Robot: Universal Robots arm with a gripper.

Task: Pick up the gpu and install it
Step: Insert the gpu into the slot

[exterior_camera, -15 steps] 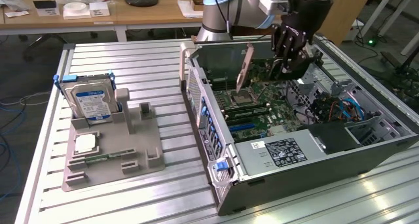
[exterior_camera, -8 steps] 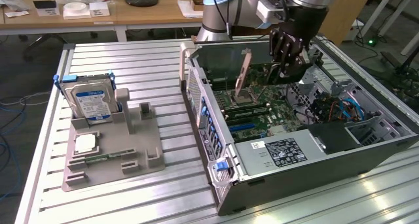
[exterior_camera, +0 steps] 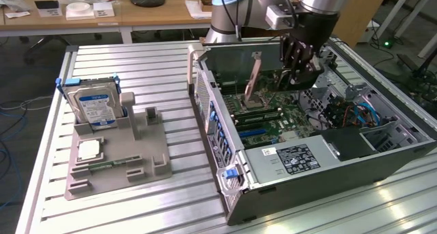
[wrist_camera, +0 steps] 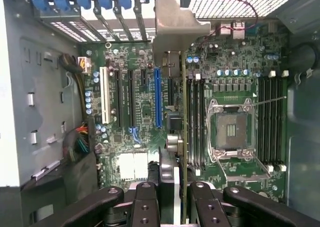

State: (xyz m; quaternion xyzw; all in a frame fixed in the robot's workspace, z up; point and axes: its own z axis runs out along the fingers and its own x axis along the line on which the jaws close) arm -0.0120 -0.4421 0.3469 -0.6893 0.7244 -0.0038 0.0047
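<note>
The gpu [wrist_camera: 183, 132] appears edge-on in the wrist view as a thin green board edge with its metal bracket [wrist_camera: 172, 27] at the far end. It hangs over the motherboard [wrist_camera: 140, 112], lined up just beside the blue slot [wrist_camera: 158, 97] and a black slot. My gripper [wrist_camera: 176, 199] is shut on the card, with black fingers [wrist_camera: 145, 204] on either side of it. In the exterior view the gripper [exterior_camera: 299, 72] is lowered inside the open computer case [exterior_camera: 382, 160], and the gpu [exterior_camera: 277, 83] reaches toward the rear wall. Whether the card touches a slot cannot be told.
The CPU socket [wrist_camera: 231, 129] and memory slots [wrist_camera: 196, 122] lie beside the card. The power supply [exterior_camera: 293, 158] fills the case's near corner, with cables [exterior_camera: 341, 113] at the exterior view's right. A grey fixture [exterior_camera: 116, 157] on the slatted table holds a hard drive [exterior_camera: 94, 103].
</note>
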